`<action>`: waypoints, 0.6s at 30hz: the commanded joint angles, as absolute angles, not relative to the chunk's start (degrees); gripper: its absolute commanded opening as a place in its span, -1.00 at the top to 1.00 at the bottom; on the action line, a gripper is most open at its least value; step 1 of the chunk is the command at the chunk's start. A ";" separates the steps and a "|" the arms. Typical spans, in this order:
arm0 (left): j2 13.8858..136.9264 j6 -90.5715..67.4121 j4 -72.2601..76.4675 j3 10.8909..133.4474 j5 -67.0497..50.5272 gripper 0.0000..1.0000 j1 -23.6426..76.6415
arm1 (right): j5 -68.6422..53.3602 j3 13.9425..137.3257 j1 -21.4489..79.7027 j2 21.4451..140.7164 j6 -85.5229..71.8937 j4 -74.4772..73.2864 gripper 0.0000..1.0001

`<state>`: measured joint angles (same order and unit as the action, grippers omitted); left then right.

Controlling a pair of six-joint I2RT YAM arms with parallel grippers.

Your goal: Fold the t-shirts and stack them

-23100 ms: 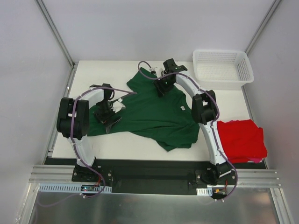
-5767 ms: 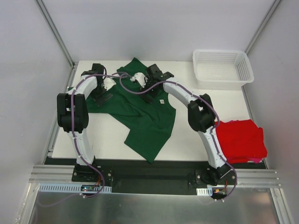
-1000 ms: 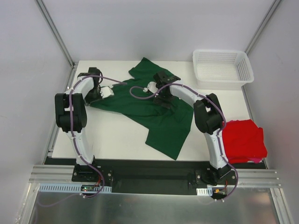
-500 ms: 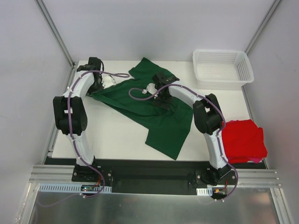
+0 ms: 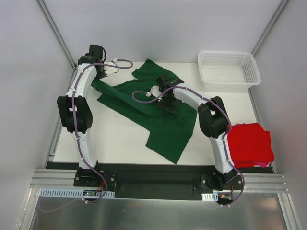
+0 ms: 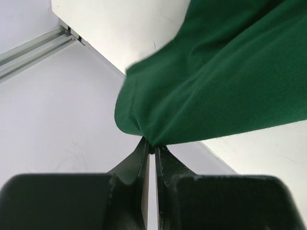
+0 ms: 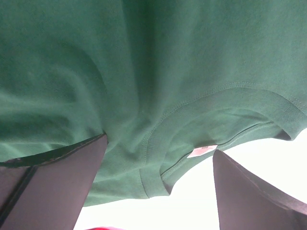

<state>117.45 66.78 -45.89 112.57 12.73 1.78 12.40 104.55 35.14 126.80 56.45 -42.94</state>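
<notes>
Left pincer (image 6: 149, 146) pinches an edge of the green t-shirt (image 5: 163, 129); right pincer (image 7: 159, 146) gapes wide over its collar (image 7: 201, 120)

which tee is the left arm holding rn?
The dark green t-shirt: the left fingers are pinched shut on its edge at the far-left corner. The red t-shirt lies bunched at the near right, ungripped.

Bright even white light, faint soft shadows, sharp top view, wrist close-ups slightly soft
</notes>
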 commanded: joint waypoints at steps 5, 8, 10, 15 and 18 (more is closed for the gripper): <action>118.56 67.50 -44.65 112.32 15.38 1.00 1.41 | 11.78 105.38 35.86 125.59 56.69 -44.91 -0.93; 120.76 67.50 -43.34 112.76 15.91 1.00 1.49 | 12.04 104.94 35.95 125.33 56.78 -45.09 -0.93; 122.60 67.85 -41.58 113.90 16.26 1.00 1.49 | 11.95 104.77 35.86 125.25 56.87 -45.00 -0.93; 128.13 69.43 -38.06 118.38 16.96 1.00 2.02 | 11.95 104.94 35.95 125.42 57.04 -45.09 -0.93; 131.38 70.57 -35.69 122.51 17.23 1.00 2.46 | 12.30 105.03 35.95 125.42 57.04 -44.91 -0.93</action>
